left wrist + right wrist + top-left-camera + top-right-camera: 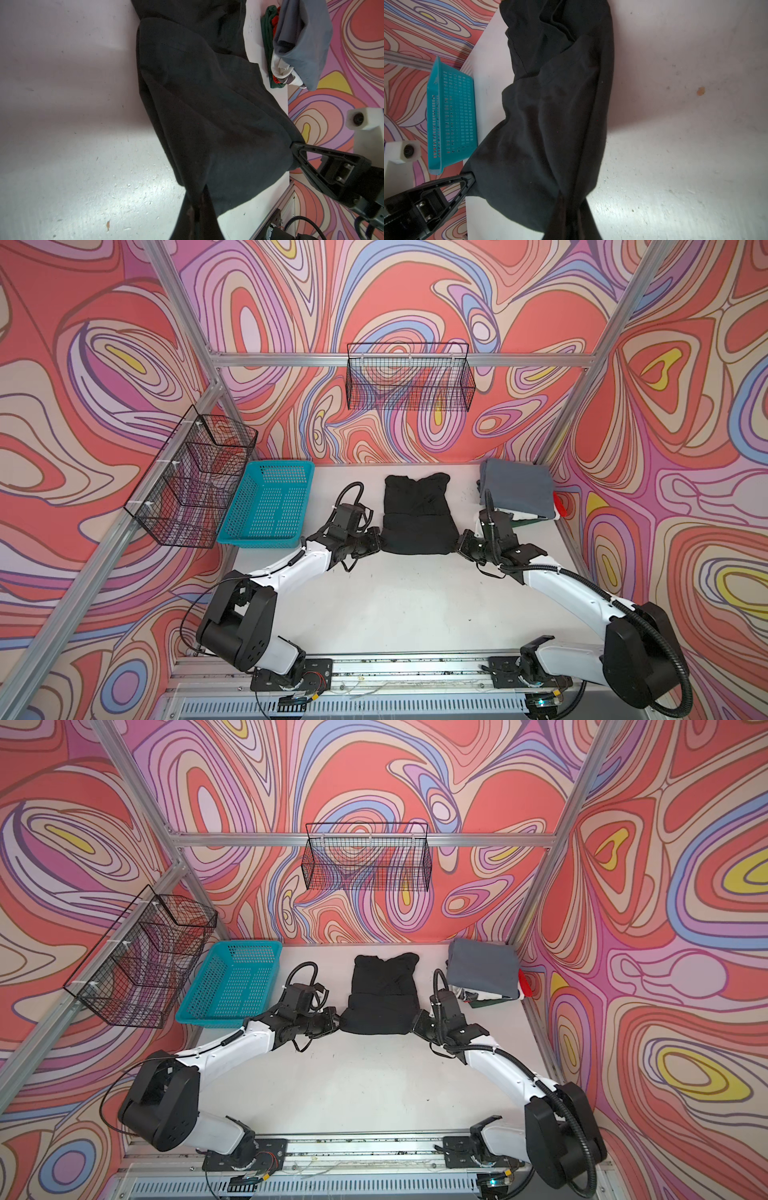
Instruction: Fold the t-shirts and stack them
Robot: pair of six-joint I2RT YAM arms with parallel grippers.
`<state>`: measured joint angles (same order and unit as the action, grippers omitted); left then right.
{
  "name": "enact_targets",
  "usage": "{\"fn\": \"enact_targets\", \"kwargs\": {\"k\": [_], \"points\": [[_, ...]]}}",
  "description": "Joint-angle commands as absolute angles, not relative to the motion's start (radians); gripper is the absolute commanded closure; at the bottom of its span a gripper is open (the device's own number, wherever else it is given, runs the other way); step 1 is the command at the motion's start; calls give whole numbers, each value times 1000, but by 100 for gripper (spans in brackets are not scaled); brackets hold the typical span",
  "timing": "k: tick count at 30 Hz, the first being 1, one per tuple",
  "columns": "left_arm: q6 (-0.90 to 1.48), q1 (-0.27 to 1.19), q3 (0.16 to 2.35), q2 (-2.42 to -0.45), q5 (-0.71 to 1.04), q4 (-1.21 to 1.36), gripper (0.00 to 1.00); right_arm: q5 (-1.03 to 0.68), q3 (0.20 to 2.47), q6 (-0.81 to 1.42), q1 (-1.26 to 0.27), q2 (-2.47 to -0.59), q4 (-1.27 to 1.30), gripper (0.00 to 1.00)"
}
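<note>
A black t-shirt [415,514] [384,998] lies mid-table, collar end toward the back wall. My left gripper [379,542] [338,1022] is shut on its near left corner and my right gripper [457,545] [413,1027] is shut on its near right corner. The near edge hangs stretched between them. In the left wrist view the black cloth [207,104] bunches into my left gripper [198,195]. The right wrist view shows the same at my right gripper [571,205]. A folded slate-grey t-shirt [517,487] [301,41] tops a stack at the back right, with white, dark green [268,31] and red cloth under it.
A turquoise perforated basket [270,506] [450,116] stands at the back left of the table. Black wire baskets hang on the left frame [191,481] and the back rail [409,377]. Both arm bases sit on the metal rail [415,668] at the front edge.
</note>
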<state>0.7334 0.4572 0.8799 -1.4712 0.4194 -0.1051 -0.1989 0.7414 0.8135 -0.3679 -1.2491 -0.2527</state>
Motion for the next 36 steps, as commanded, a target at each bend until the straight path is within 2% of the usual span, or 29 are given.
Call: {"fn": "enact_targets", "kwargs": {"k": [1,10,26,36], "points": [[730,456,907,-1415,423,-133,100,-170,758,828,-368,-1198,-269,100],[752,462,854,-1282,431,-156,100,-206,703,880,-377,-1087,-239,100],[783,596,789,-1019,265,-287,100,5,750,947,-599,-922,-372,100],[786,597,795,-988,232,-304,100,45,705,993,-600,-885,-372,100]]}}
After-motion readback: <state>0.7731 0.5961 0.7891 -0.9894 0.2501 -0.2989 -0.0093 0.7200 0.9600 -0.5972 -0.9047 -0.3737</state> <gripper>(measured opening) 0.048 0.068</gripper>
